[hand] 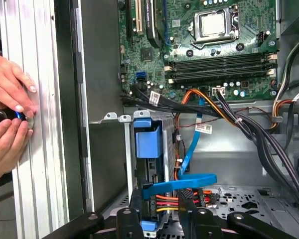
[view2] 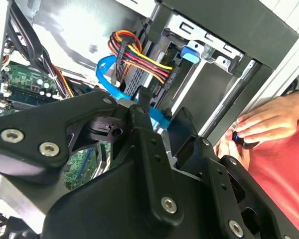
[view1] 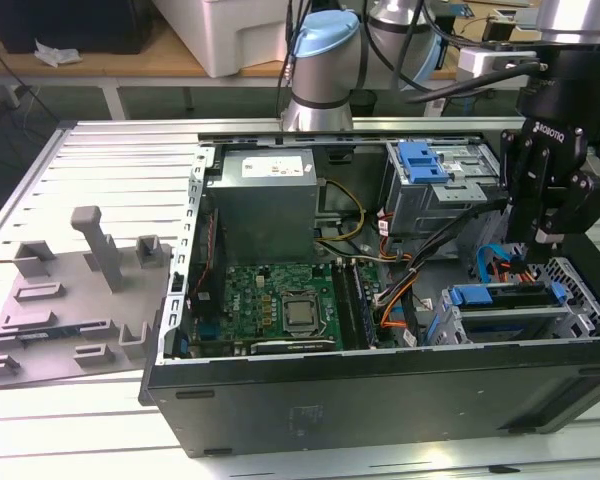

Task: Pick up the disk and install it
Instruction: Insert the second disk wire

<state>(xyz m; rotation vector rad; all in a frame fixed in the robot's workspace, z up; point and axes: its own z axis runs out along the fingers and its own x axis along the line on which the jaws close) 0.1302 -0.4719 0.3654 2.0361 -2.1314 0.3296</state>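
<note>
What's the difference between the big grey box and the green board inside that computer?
The grey box is a plain metal block standing tall; the green board lies flat. The grey box is smooth-sided, the green board studded with parts. Both sit inside the open case.

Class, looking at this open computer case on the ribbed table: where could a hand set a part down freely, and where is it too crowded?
Free: the ribbed table behind the grey fixture block, and the strip in front of the case. Crowded: inside the case, where cables run between the motherboard and the drive cage beneath the pincer.

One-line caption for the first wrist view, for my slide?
Gripper poised above the blue-railed disk seated in its drive cage, motherboard beyond.
</note>
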